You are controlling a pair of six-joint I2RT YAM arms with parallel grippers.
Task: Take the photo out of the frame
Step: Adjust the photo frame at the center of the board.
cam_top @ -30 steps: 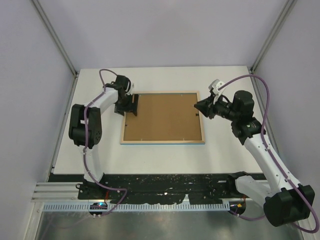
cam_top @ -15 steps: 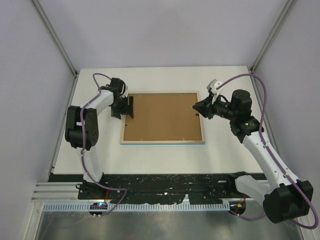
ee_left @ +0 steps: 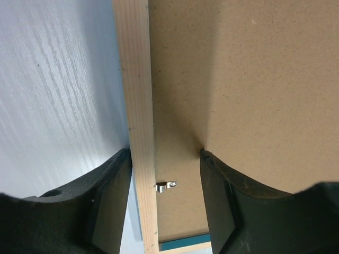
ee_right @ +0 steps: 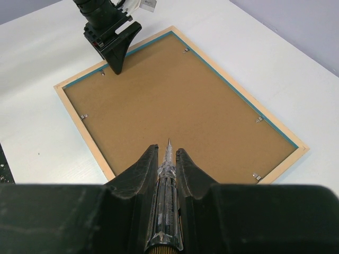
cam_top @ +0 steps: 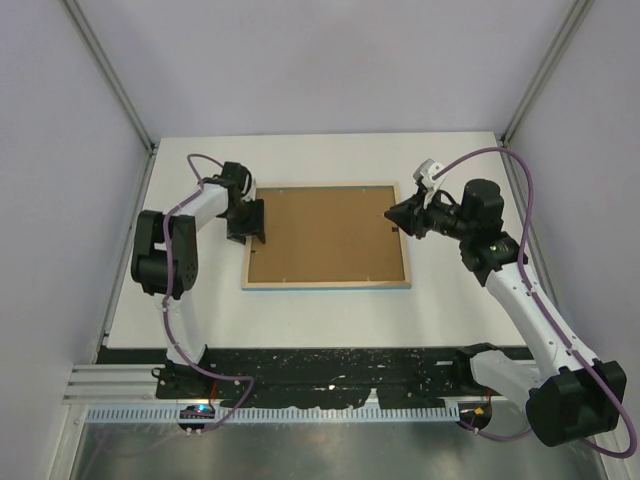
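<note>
The frame (cam_top: 325, 285) lies face down, its light wood back up, with the brown backing board (cam_top: 325, 235) filling it. The photo is hidden under that board. My left gripper (cam_top: 250, 222) is at the frame's left side. Close up, it (ee_left: 165, 153) is open and straddles the wooden rail (ee_left: 135, 79): one finger on the table side, the other on the board (ee_left: 238, 79). A small metal clip (ee_left: 165, 186) sits between them. My right gripper (ee_right: 168, 151) is shut on a clear pointed tool (ee_right: 167, 196), hovering over the frame's right edge (cam_top: 404, 235).
Small metal clips (ee_right: 258, 119) hold the board along the rails. A thin blue strip (ee_left: 185, 244) of the frame's inner edge shows. The white table (cam_top: 450, 300) surrounds the frame, with grey walls close on both sides and a black strip along the near edge.
The left gripper's jaws have narrowed around the frame's left rail and the left arm has shifted a little. The right gripper has barely moved and keeps the tool.
</note>
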